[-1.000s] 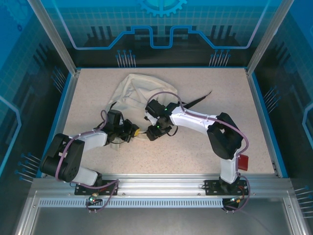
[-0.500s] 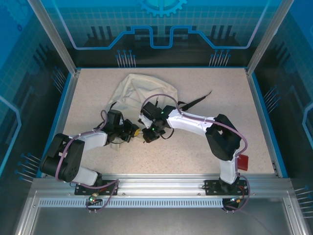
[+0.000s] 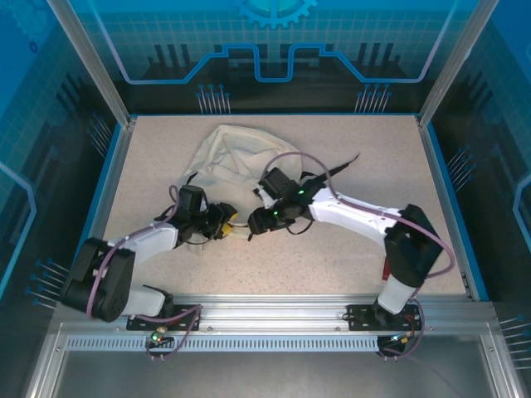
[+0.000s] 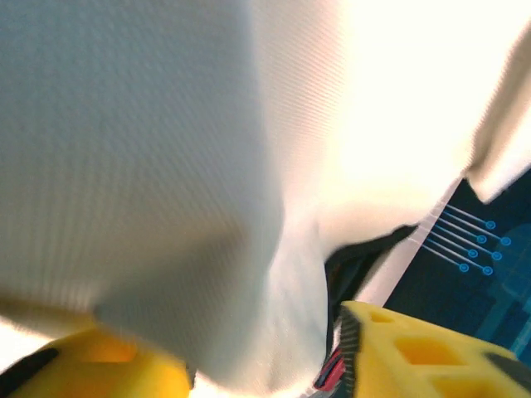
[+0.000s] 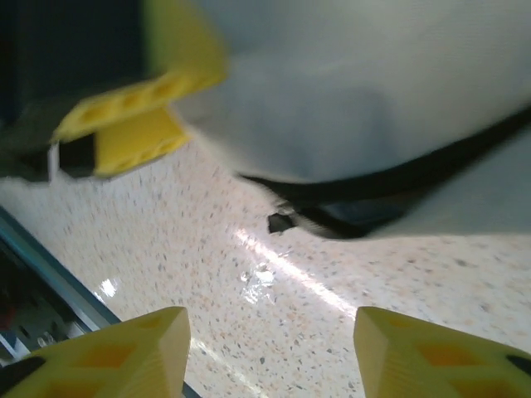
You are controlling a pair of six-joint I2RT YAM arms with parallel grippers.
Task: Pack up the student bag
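Overhead, the student bag [image 3: 236,157] lay crumpled on the bench [image 3: 373,215], toward 11 o'clock from the bench's middle. A black strap [image 3: 336,170] trailed off it toward 3 o'clock. At the bag's 6 o'clock edge the left tool [image 3: 228,224] and the right tool [image 3: 255,228] faced each other, close together. In the left wrist view the left tool's yellow fingers [image 4: 415,352] stood apart, with cream fabric hanging loosely between them. In the right wrist view the right tool's fingers [image 5: 116,352] stood wide, bare speckled bench between them. Beyond them, at 12 o'clock, the bag's fabric and its black trim [image 5: 398,178] hung above the bench. A yellow finger of the left tool sat at 10 o'clock, just beside the fabric.
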